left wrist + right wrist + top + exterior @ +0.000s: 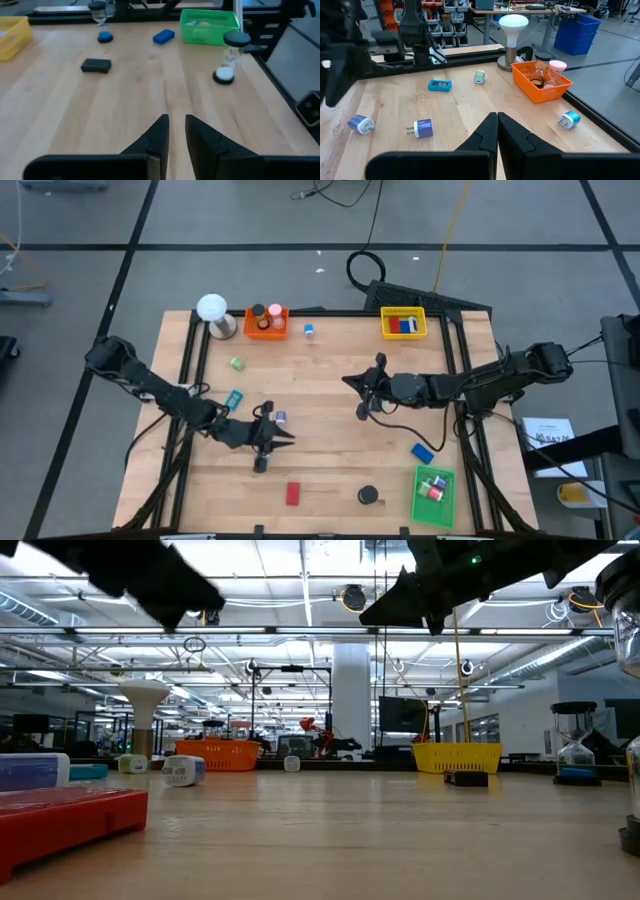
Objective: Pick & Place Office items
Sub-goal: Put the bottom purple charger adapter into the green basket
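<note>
1. Three trays stand on our table (330,430): orange tray (266,322), yellow tray (403,323), green tray (434,495). Loose items lie scattered between them.
2. Our left gripper (268,439) hovers over the table's middle, fingers slightly parted with nothing between them; the purple plug (281,418) lies just beside it. We judge this the approach step.
3. Our right gripper (368,392) waits mid-table, jaws closed and empty.
4. Next, we should open wider, then descend squarely onto one item.

two dark jointed arms, black trailing cables
</note>
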Robot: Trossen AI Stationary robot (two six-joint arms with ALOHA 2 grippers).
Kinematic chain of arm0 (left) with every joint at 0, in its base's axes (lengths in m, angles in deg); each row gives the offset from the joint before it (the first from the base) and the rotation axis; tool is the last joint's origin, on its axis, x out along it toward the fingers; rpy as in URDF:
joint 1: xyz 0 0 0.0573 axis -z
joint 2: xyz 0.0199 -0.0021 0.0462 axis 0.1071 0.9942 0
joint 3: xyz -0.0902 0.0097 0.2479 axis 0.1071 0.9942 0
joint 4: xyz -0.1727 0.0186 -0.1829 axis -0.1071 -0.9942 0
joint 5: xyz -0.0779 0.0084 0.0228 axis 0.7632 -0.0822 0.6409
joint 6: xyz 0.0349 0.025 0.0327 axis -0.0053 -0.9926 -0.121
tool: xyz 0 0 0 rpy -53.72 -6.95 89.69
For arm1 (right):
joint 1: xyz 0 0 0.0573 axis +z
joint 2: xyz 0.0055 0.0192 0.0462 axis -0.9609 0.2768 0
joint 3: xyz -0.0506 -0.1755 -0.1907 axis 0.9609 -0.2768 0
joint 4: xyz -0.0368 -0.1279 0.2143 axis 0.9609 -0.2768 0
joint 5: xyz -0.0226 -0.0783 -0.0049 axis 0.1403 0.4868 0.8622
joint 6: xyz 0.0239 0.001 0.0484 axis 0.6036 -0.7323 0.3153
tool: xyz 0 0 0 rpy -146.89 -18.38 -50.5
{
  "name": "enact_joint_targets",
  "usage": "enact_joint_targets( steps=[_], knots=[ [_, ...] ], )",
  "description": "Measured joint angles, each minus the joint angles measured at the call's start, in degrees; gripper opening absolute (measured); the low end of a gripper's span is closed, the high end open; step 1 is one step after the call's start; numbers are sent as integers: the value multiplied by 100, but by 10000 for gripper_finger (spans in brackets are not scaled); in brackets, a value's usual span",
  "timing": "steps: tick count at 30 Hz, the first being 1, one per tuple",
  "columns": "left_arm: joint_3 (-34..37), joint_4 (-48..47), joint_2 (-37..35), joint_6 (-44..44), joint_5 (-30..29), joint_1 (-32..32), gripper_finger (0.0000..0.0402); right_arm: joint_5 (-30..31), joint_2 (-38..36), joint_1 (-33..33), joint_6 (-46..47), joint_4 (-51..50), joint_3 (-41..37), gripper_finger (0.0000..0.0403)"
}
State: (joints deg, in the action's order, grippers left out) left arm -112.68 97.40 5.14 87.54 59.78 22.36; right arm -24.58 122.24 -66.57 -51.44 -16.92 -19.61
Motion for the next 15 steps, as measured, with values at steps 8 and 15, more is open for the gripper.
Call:
enact_joint_targets(
  steps=[8, 15],
  knots=[
    [-212, -167, -4, -35, -1435, 113, 55, -10, 0, 2, 1, 47, 0, 4],
    [-487, -1755, -2, 404, -1502, 418, 10, -13, 0, 2, 0, 45, 0, 4]
  ],
)
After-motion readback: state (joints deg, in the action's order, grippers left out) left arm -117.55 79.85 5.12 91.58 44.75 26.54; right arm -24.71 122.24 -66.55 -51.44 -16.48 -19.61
